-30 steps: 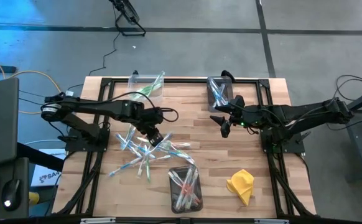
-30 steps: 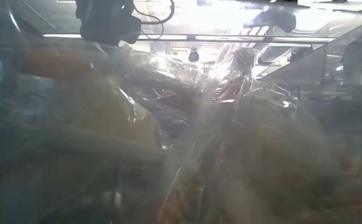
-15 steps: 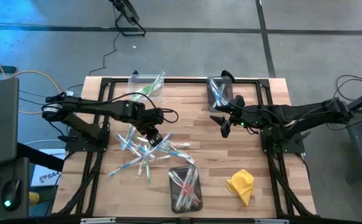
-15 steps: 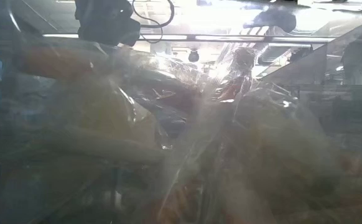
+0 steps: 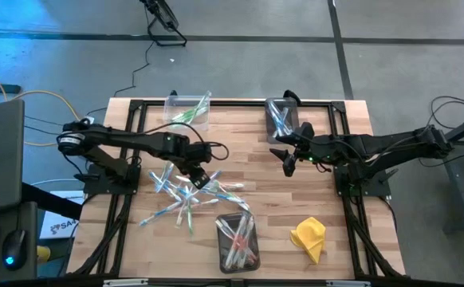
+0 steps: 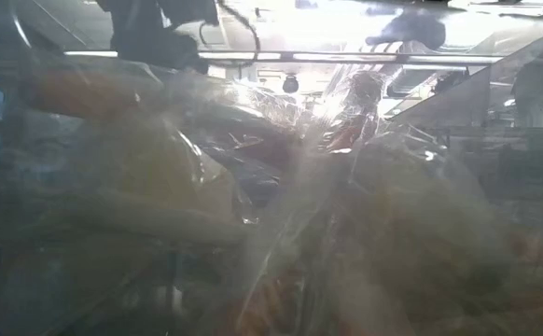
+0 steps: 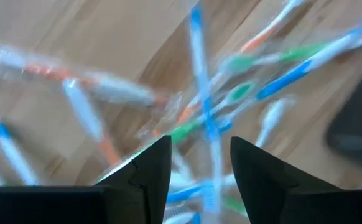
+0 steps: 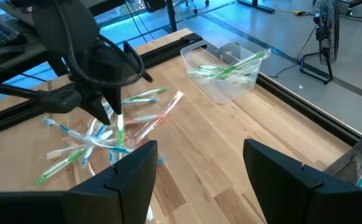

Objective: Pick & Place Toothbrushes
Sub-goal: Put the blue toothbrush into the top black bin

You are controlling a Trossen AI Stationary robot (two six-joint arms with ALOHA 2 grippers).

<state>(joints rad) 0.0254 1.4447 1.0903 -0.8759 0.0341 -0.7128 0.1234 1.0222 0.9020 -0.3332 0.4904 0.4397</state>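
toothbrushes [image 5: 186, 195] just beneath left gripper [image 5: 201, 177]

A lab: concrete floor [image 5: 248, 64], cables, framed wooden table [image 5: 248, 171].

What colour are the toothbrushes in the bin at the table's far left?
Green and white, seen best in the right wrist view; the bin is clear.

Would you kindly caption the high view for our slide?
Left gripper hovers over scattered thin white plastic toothbrushes on the wooden table; right gripper waits mid-table.
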